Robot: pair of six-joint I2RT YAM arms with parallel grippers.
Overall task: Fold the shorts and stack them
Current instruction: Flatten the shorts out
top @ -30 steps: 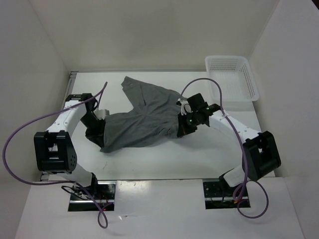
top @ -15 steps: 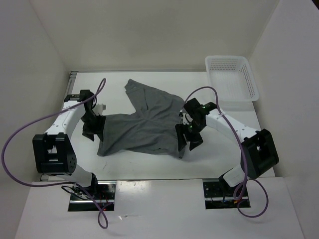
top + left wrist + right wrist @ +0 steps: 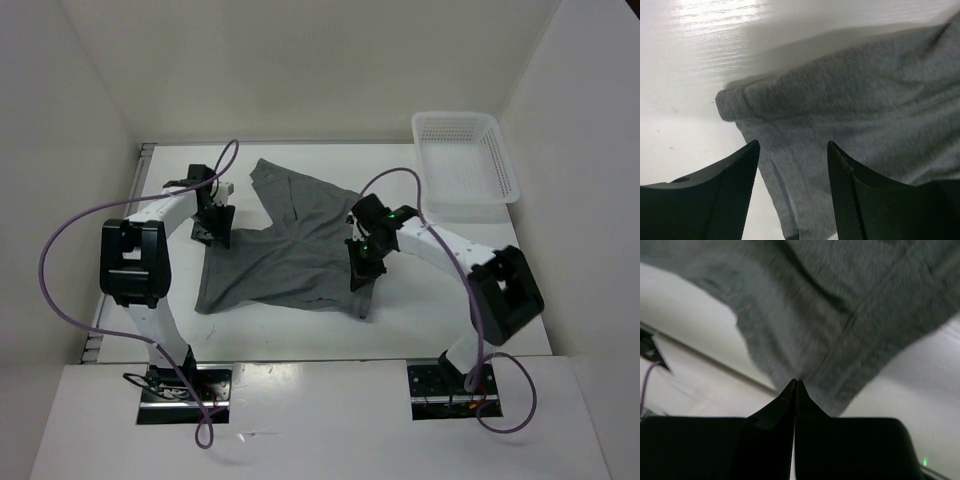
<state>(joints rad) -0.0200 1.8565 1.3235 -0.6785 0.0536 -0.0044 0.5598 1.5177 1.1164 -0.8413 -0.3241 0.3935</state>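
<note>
On the surface the shorts are lying soft, limp; my left claw is hovering spread over a hem, my right claw pressed together alongside; I'm judging the hem the best hold

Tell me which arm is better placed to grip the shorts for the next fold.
Probably left: the left claw is open right over the edge of the shorts. The right claw is shut and would need to open first.

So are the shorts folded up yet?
Not folded. The shorts lie spread out and wrinkly on the table. Only a small edge is rolled over, seen by the left wrist camera.
</note>
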